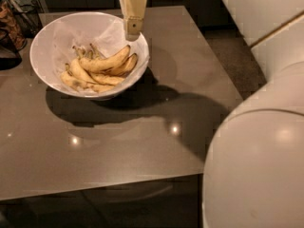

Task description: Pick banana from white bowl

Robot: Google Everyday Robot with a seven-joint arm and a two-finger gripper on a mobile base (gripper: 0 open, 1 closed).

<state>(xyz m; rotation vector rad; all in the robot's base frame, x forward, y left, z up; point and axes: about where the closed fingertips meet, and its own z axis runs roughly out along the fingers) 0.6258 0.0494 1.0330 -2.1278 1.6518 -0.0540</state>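
One cream-coloured gripper (132, 31) is hanging at the top of your camera view, its tip showing over the far right rim of the large, round white bowl with flaring sides (40, 42). Whether the gripper is parted or closed you cannot tell here, and it is not carrying anything that shows. It is standing apart from the fruit, with its tip appearing just above the upper end of the banana.

The long, plump, curved yellow banana with light brown speckles (105, 62) is lying inside the white bowl, uppermost in the heap, with its stem end pointing left and its other end rising toward the right wall. A shorter banana with a dark brown edge (125, 66) is resting just beside it on the right. Several smaller, paler bananas (81, 75) are lying beneath and to the left, touching one another. A crinkled white paper lining (64, 32) is covering the inner wall of the bowl.

The bowl is sitting on the far left part of a glossy grey-brown tabletop (142, 146) and is casting a dark shadow toward you. A large, rounded white part of the robot's body (259, 170) is filling the lower right of your view.
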